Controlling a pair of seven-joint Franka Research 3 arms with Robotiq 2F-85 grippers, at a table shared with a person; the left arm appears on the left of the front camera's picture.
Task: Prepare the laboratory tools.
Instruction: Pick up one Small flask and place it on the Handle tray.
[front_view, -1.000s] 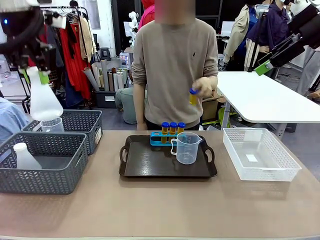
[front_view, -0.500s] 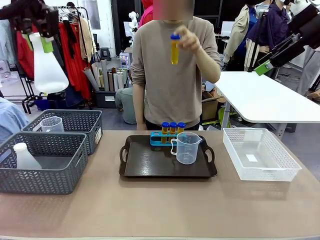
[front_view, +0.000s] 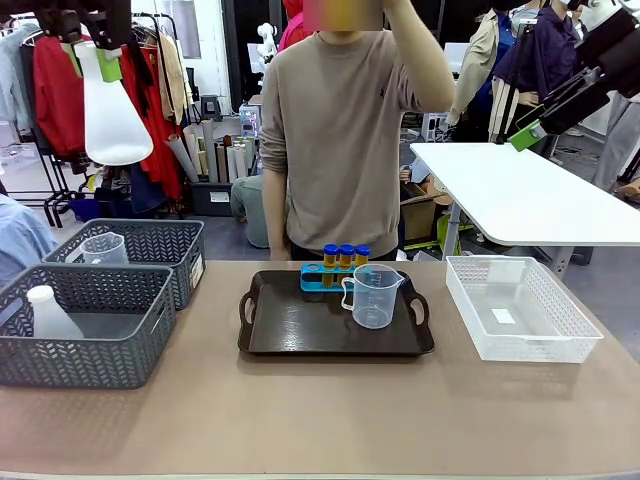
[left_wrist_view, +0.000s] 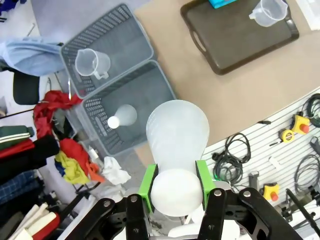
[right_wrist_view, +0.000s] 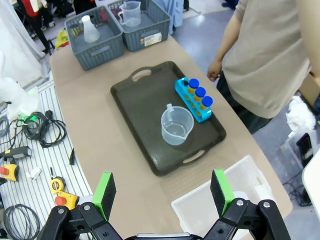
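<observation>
My left gripper (front_view: 95, 55) is high at the far left, shut on the neck of a translucent white conical flask (front_view: 112, 120) that hangs mouth-up well above the grey baskets. In the left wrist view the green pads (left_wrist_view: 148, 180) clamp that flask (left_wrist_view: 177, 130). A clear handled beaker (front_view: 372, 295) stands on the dark tray (front_view: 300, 330), just in front of a blue rack (front_view: 316, 280) holding three blue-capped tubes (front_view: 346, 255). My right gripper (right_wrist_view: 162, 192) hovers open high over the table's right side, well to the right of the beaker (right_wrist_view: 176, 125) and the rack (right_wrist_view: 192, 100).
Two grey mesh baskets stand at the left: the near one (front_view: 90, 350) holds another flask (front_view: 48, 312), the far one (front_view: 165, 245) another beaker (front_view: 103, 248). A white mesh basket (front_view: 530, 340) sits at the right. The person (front_view: 345, 140) stands behind the tray, one arm raised.
My left gripper has lifted the flask higher and a little to the right. The person's hand has risen with a tube from chest height to head height.
</observation>
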